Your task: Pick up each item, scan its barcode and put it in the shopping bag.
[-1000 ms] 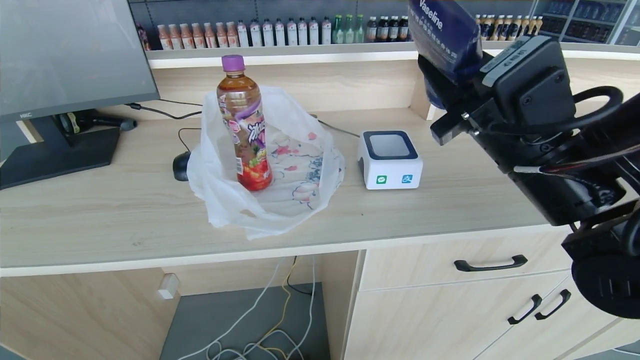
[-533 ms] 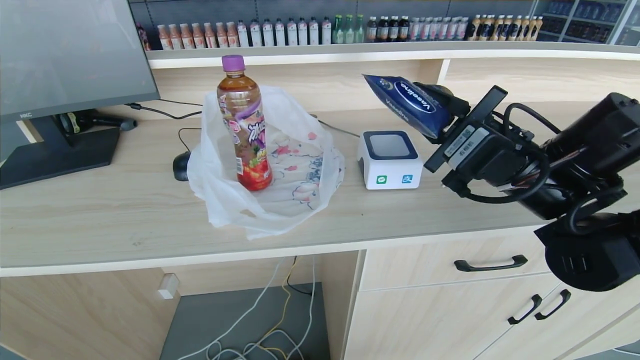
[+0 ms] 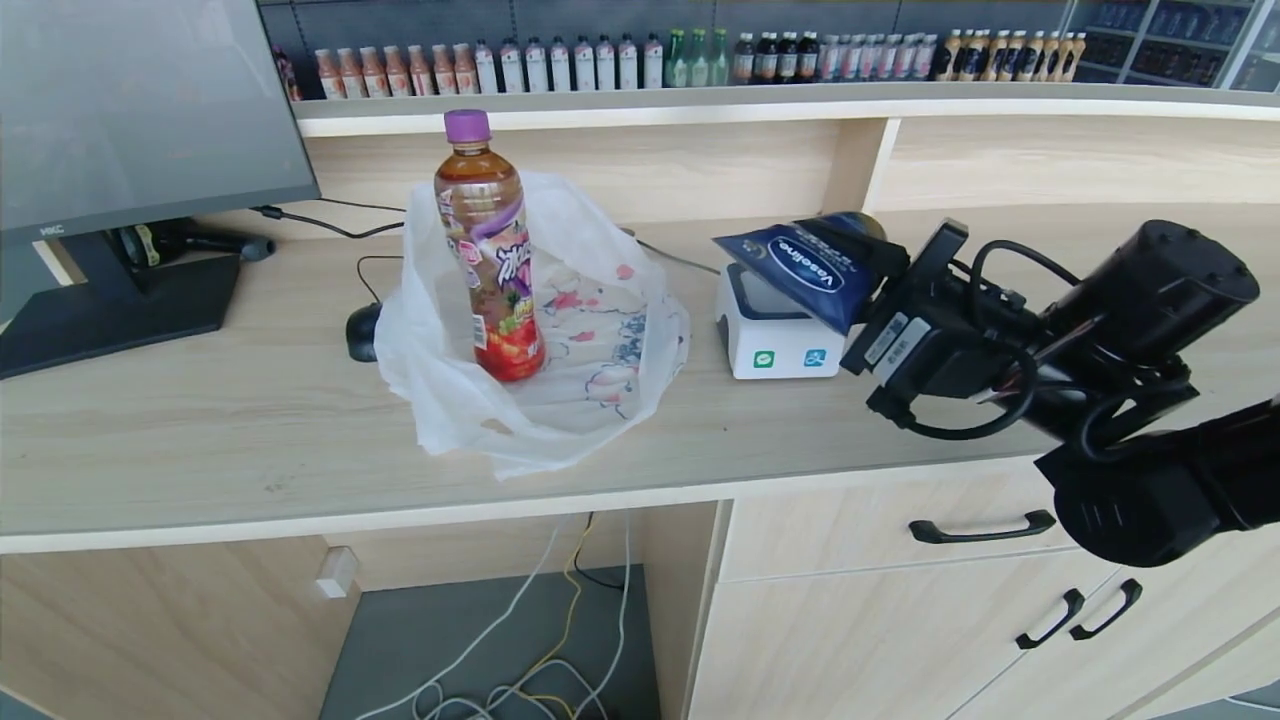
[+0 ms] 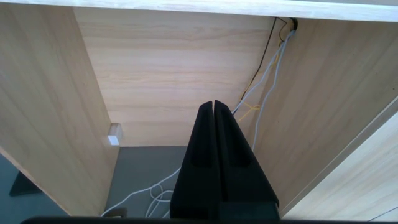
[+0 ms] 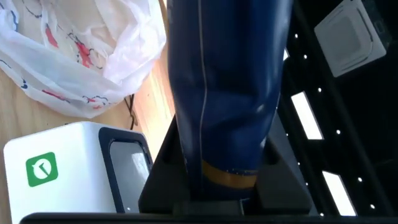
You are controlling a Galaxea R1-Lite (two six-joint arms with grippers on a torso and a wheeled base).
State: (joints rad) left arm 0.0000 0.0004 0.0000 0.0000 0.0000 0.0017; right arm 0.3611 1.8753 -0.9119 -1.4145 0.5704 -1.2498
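Head view first: your right gripper (image 3: 872, 268) is clamped on the near end of a dark blue soft plastic pouch (image 3: 798, 262). You can see the pouch held roughly flat and slightly tilted, directly above the top window of the small white box-shaped barcode scanner (image 3: 775, 345); whether it touches the scanner you cannot tell. The scanner sits on the light wooden counter (image 3: 250, 420). Just to the left of the scanner lies the white printed plastic shopping bag (image 3: 600, 345), open and crumpled. An orange drink bottle with a purple cap (image 3: 490, 250) stands upright inside it. A black computer mouse (image 3: 361, 332) peeks out at the bag's left edge, and a dark flat monitor on a black stand (image 3: 140, 110) occupies the counter's far left.

Left wrist view next: your left gripper (image 4: 214, 109) has its two black fingers pressed flat together with nothing between them. It hangs below the counter, pointing into the open wooden recess, where white and yellow cables (image 4: 258, 99) trail down to the grey floor.

Right wrist view last: the blue pouch runs straight out from between the gripper's fingers, which grip it from both sides. Beneath it you see the white scanner with its dark-framed window, and beyond that the crumpled shopping bag on the wooden top.
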